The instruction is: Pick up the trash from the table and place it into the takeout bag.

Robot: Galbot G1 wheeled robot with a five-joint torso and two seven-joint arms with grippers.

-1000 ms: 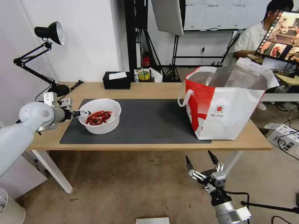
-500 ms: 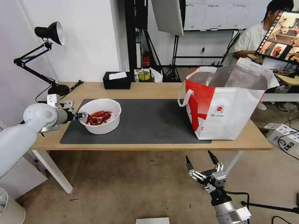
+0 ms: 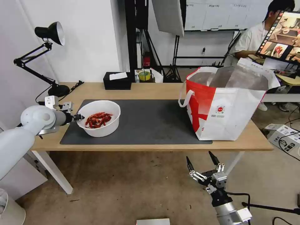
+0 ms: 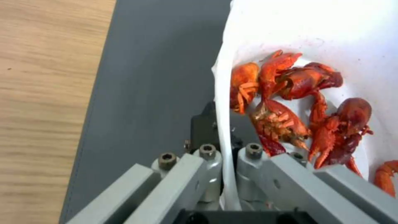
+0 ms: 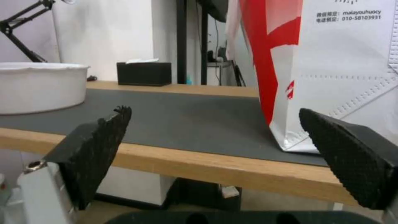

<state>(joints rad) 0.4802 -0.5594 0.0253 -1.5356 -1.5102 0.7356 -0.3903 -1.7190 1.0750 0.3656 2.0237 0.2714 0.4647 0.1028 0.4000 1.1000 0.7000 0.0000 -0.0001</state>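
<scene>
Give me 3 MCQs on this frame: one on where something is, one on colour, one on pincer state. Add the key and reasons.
1. Where does the white bowl sit?
A. On the left part of the dark grey mat
B. Inside the takeout bag
C. On the floor

2. What colour are the scraps in the bowl?
A. Green
B. Red
C. Blue

3. What is the left pincer doing?
A. Hanging open below the table edge
B. Shut on the bowl's rim
C. Holding the black tissue box

Key:
1 A: the head view shows the bowl on the mat's left part, well apart from the bag at the table's right end.
2 B: the left wrist view shows red shells.
3 B: the left wrist view shows the bowl's wall pinched between its fingers; the right pincer is the open one below the table.
</scene>
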